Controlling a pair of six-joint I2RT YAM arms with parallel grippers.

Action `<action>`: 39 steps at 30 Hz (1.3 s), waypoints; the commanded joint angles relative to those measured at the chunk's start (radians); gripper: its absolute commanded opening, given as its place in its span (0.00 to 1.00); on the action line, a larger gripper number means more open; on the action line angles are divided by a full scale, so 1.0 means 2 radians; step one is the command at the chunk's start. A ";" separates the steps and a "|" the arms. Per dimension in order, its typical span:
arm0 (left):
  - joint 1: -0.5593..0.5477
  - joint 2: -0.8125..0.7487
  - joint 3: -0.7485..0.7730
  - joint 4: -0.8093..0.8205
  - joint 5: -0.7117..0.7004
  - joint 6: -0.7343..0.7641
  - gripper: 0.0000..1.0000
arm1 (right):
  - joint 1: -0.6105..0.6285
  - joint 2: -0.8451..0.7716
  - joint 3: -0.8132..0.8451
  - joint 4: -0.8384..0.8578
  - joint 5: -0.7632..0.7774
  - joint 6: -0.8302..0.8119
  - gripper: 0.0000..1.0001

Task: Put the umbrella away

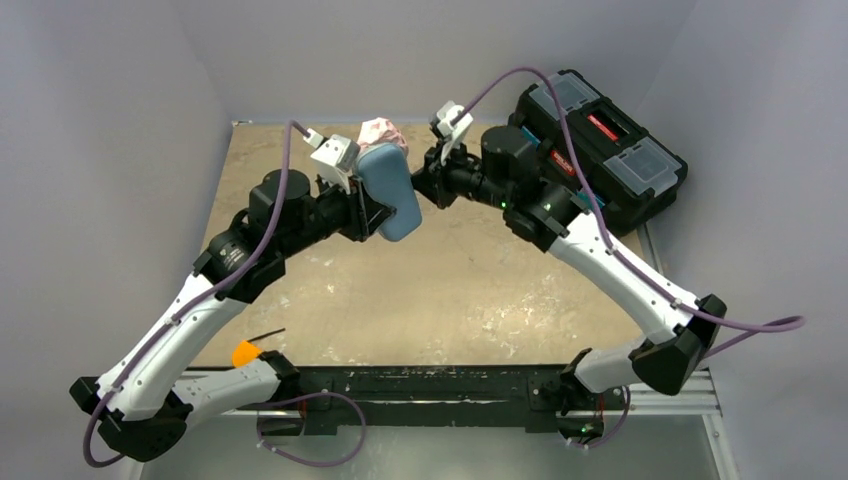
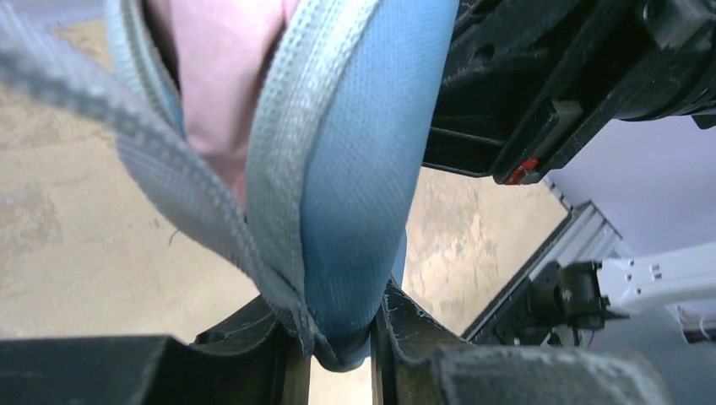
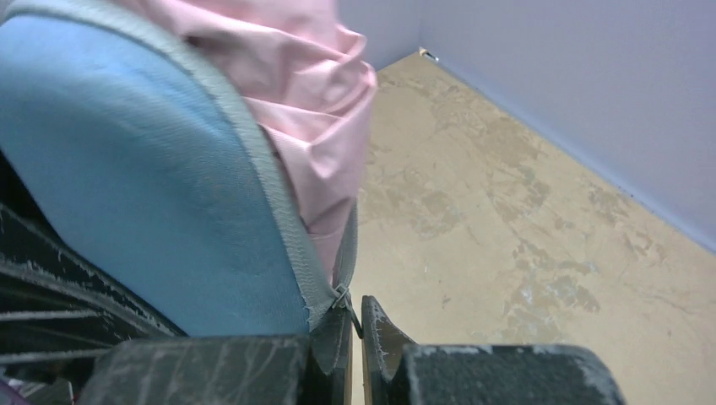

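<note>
Toolbox [image 1: 628, 152] red label, lettering too small

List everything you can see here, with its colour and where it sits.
umbrella: one, pale pink, bunched inside the case, poking out of its far end
case: one, blue-grey with a grey zip, mid-table between the grippers
toolbox: one, black, far right corner
table: one, mottled tan, under everything
small object: one, orange, near the left arm's base; too small to identify
cables: purple, along both arms
left gripper: one, black, shut on the case's end
right gripper: one, black, shut on the case's zip edge
</note>
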 commanded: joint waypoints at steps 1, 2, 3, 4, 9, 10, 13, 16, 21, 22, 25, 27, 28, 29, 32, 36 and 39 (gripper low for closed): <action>-0.023 -0.007 -0.055 -0.135 0.128 -0.005 0.00 | -0.052 0.005 0.157 0.174 0.082 0.017 0.00; -0.024 -0.004 -0.062 -0.129 0.129 -0.006 0.00 | -0.052 0.011 0.168 0.174 0.075 0.021 0.00; -0.025 -0.001 -0.064 -0.127 0.129 -0.006 0.00 | -0.052 0.014 0.171 0.174 0.072 0.024 0.00; -0.025 0.003 -0.066 -0.127 0.130 -0.006 0.00 | -0.053 0.009 0.159 0.186 0.072 0.018 0.00; -0.025 0.014 -0.072 -0.125 0.128 -0.002 0.00 | -0.051 -0.069 0.012 0.317 0.013 -0.013 0.00; -0.025 0.019 -0.074 -0.125 0.131 -0.003 0.00 | -0.051 -0.083 -0.004 0.336 0.006 -0.029 0.00; -0.025 0.051 -0.066 -0.145 0.135 0.003 0.00 | -0.047 -0.104 0.007 0.342 -0.029 -0.073 0.00; -0.025 0.070 -0.057 -0.160 0.124 0.004 0.00 | -0.016 -0.119 0.017 0.355 0.022 -0.123 0.00; -0.025 0.087 -0.069 -0.151 0.142 -0.005 0.00 | 0.002 -0.101 0.054 0.370 0.111 -0.105 0.00; -0.026 0.090 -0.073 -0.147 0.148 -0.007 0.00 | 0.003 -0.099 0.055 0.374 0.108 -0.100 0.00; -0.027 0.098 -0.087 -0.143 0.154 -0.011 0.00 | 0.004 -0.103 0.045 0.407 0.090 -0.096 0.00; -0.029 0.101 -0.098 -0.139 0.157 -0.015 0.00 | 0.009 -0.099 0.053 0.423 0.069 -0.106 0.00; -0.030 0.103 -0.103 -0.137 0.160 -0.018 0.00 | 0.009 -0.094 0.066 0.425 0.056 -0.114 0.00; -0.031 0.104 -0.107 -0.135 0.161 -0.020 0.00 | 0.009 -0.092 0.074 0.424 0.041 -0.119 0.00; -0.031 0.095 -0.105 -0.134 0.148 -0.019 0.00 | 0.009 -0.089 0.082 0.394 0.026 -0.117 0.00; -0.024 0.069 -0.082 -0.124 0.116 -0.010 0.00 | 0.009 -0.107 0.007 0.339 0.029 -0.059 0.13; -0.012 0.054 -0.059 -0.120 0.105 0.002 0.00 | 0.009 -0.125 -0.080 0.299 0.013 0.013 0.42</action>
